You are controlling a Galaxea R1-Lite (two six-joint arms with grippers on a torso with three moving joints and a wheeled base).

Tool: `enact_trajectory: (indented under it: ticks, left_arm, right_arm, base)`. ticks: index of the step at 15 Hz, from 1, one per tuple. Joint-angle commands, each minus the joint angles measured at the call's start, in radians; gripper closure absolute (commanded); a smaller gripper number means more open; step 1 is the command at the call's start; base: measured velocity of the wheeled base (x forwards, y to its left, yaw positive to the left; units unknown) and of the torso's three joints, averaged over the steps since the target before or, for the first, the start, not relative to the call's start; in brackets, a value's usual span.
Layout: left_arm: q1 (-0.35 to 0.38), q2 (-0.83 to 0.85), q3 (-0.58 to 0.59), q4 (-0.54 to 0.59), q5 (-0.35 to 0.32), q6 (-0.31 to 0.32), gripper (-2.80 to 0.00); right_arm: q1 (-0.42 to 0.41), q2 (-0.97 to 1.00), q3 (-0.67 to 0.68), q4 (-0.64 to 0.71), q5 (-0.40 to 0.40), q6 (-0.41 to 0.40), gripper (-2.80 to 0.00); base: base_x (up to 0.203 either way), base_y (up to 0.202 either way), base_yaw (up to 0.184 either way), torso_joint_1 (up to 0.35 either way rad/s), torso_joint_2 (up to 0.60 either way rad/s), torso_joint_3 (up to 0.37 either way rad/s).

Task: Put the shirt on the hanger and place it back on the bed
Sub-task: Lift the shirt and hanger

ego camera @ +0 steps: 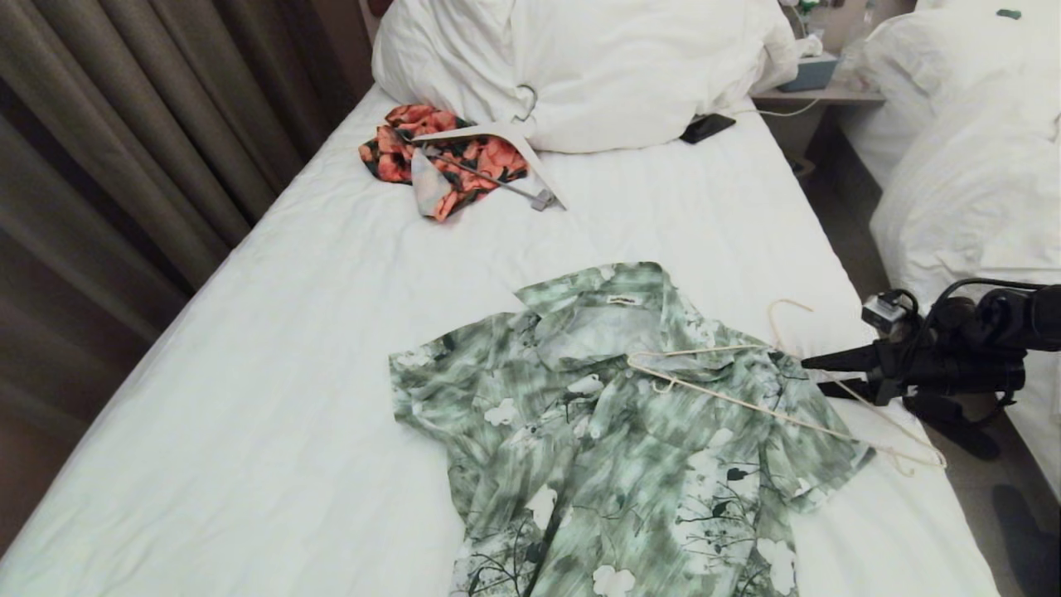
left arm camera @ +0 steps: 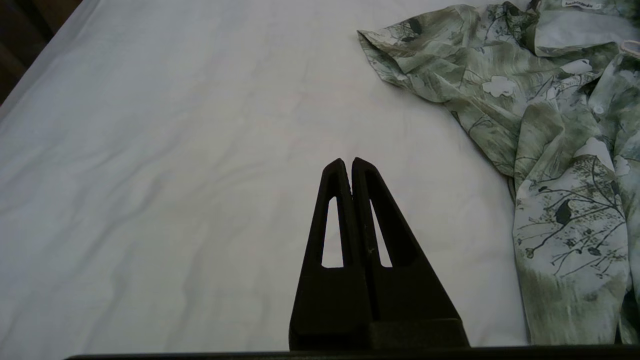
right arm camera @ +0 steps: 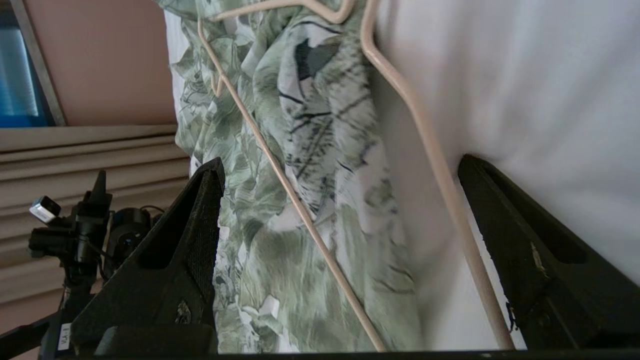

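On rumpled shirt (ego camera: 613, 431), thin wire hanger (ego camera: 750, 398)

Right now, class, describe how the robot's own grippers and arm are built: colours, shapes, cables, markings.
Both grippers are matt black with long wedge-shaped fingers. The left gripper has a slot cut through each finger. The right gripper has textured inner pads and pale scuffs. In the head view its arm is black too, with looping black cables and a small silver block on top.

Bare sheet of the bed (ego camera: 273, 348) beside the shirt (ego camera: 613, 431); hanger (ego camera: 771, 398) across its shoulder, pillows (ego camera: 580, 66) beyond.
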Motion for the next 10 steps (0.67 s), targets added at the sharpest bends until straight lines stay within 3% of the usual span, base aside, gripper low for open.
enact_trajectory:
  ticks: [1, 3, 4, 10]
  left_arm:
    - [0.0, -0.002, 0.0, 0.0, 0.001, -0.001, 0.0]
    - [0.0, -0.002, 0.0, 0.0, 0.001, -0.001, 0.0]
    - [0.0, -0.002, 0.0, 0.0, 0.001, 0.0, 0.0]
    - [0.0, -0.002, 0.0, 0.0, 0.001, -0.001, 0.0]
  right_arm:
    - [0.021, -0.007, 0.014, 0.008, 0.006, -0.001, -2.8]
    - [0.027, -0.008, 0.021, 0.008, 0.003, -0.002, -2.8]
    - [0.026, -0.007, 0.021, 0.008, 0.001, -0.002, 0.0]
    - [-0.011, -0.064, 0.029, 0.012, 0.0, -0.002, 0.0]
  base:
    - [0.0, 0.0, 0.0, 0.0, 0.0, 0.0]
    - [0.0, 0.0, 0.0, 0.0, 0.0, 0.0]
    - [0.0, 0.0, 0.0, 0.0, 0.0, 0.0]
    - [0.0, 0.0, 0.0, 0.0, 0.0, 0.0]
